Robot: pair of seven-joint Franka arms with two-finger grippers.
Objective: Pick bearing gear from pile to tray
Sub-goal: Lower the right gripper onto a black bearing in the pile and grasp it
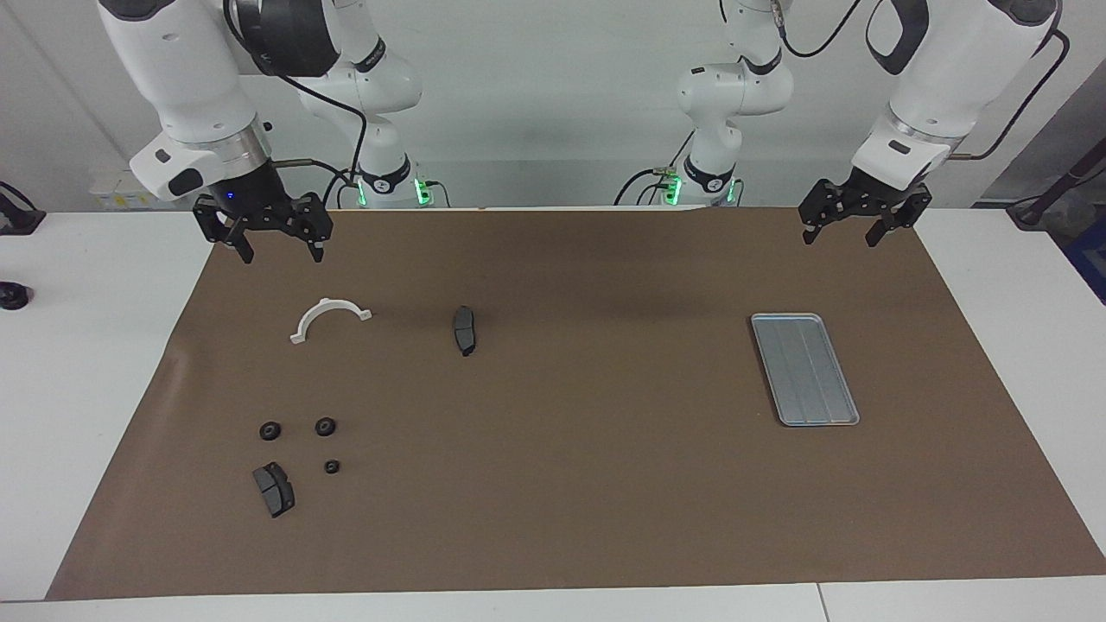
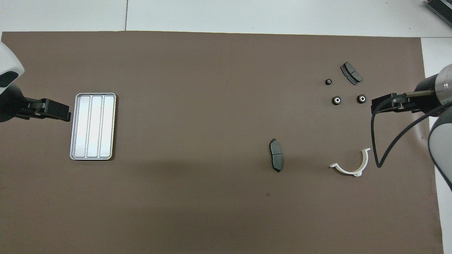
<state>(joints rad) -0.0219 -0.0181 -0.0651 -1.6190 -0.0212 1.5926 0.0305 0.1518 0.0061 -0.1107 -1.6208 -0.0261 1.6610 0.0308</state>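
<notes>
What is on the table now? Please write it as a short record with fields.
surface: brown mat on a white table
tray: toward the left arm's end, nothing in it
gears: three small black ones, toward the right arm's end, apart from each other
brake pads: one beside the gears, one nearer to the robots and to the mat's middle
white clamp: half-ring, nearer to the robots than the gears
left gripper: open, raised, waiting
right gripper: open, raised, waiting
</notes>
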